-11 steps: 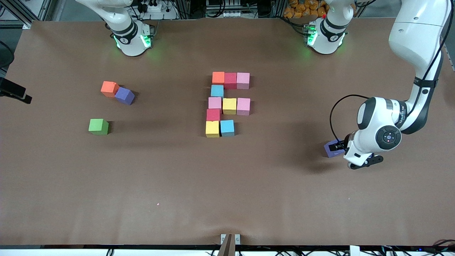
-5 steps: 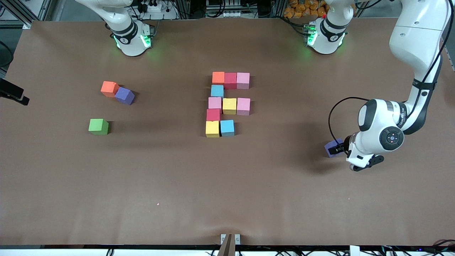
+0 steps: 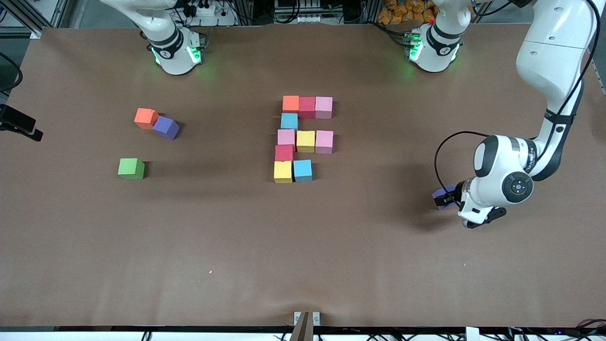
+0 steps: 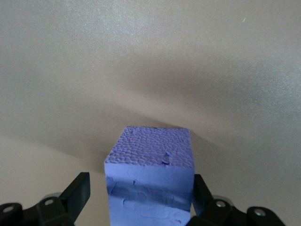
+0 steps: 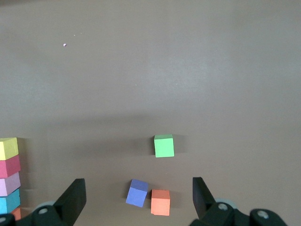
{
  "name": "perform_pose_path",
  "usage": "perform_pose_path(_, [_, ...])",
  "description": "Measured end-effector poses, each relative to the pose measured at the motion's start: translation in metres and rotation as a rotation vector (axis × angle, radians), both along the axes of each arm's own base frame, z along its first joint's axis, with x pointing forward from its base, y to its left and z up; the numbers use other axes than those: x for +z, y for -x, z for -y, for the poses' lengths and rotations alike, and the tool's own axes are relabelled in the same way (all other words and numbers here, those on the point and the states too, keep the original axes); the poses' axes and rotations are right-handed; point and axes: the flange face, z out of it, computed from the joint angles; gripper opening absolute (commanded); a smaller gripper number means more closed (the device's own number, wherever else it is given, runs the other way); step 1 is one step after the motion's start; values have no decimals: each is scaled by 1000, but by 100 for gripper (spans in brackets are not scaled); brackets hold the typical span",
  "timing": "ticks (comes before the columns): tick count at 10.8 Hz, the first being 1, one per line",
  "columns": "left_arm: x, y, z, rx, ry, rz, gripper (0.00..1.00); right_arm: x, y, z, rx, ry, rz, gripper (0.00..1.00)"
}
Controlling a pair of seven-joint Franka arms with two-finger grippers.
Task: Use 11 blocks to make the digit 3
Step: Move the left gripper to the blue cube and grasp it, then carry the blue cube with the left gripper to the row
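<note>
Left gripper (image 3: 445, 198) sits low at the left arm's end of the table (image 3: 331, 255), fingers apart on either side of the purple cube (image 3: 440, 193), which rests on the surface well apart from the digit (image 3: 303, 139). Ten cubes are placed there; the slot beside the blue cube (image 3: 303, 170), toward the left arm's end, is empty. An orange cube (image 3: 145, 117), a second purple one (image 3: 165, 127) and a green cube (image 3: 131, 168) lie toward the right arm's end. My right arm waits, its gripper partly visible from the front. The table covering is brown and matte, rippled at the near edge; cables and framing line the top. Left wrist view: my left gripper (image 4: 141, 188) straddles the cube (image 4: 150, 155), one finger (image 4: 77, 190) showing a gap, the other at the cube's face, so nothing is clamped. Risk: uneven closure may shove or twist the soft foam, giving a skewed grip and a crooked placement that nudges neighbouring cubes. Right wrist view: my right gripper (image 5: 138, 181) stands wide open, high over the three loose cubes.
</note>
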Motion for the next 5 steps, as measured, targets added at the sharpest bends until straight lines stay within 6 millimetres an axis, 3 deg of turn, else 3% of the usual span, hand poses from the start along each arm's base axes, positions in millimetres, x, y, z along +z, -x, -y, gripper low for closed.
perform_pose_path(2, [1,-1,3,-6,4,6,18,-1,-3,0,0,2,13,100])
perform_pose_path(5, [14,-2,43,-131,17,35,15,0,-7,-2,5,5,41,100])
